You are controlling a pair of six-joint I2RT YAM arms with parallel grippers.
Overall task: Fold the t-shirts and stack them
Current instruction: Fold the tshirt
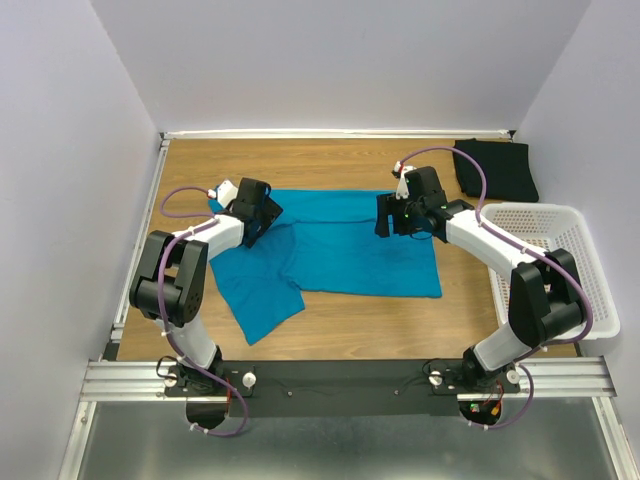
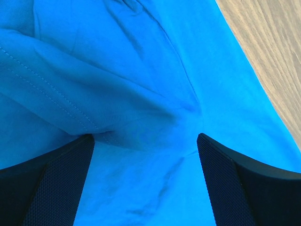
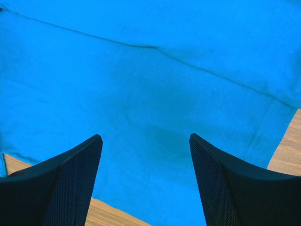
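**Two Arms Poised Over Teal Shirt, Fold Not Yet Made**

The teal-blue t-shirt (image 1: 350,250) lies spread across the middle of the table (image 1: 300,160), one flap splaying toward the near-left corner. The black t-shirt (image 1: 495,168) sits folded at the far-right corner, beside the white perforated basket (image 1: 590,300). The left gripper (image 1: 266,214) hangs over the shirt's left side with its fingers wide apart above a bunched ridge of stitched cloth. The right gripper (image 1: 384,216) stands over flat cloth near the shirt's far edge, fingers likewise parted. Neither holds anything.

The step looks like a two-handed pinch ahead of a fold. To do it well, both grippers would likely need to come down level with each other. The left should close on the raised ridge, not on smooth cloth. The pair should lift together, keeping the cloth taut between them so the crease runs straight. The splayed flap may need tucking first.
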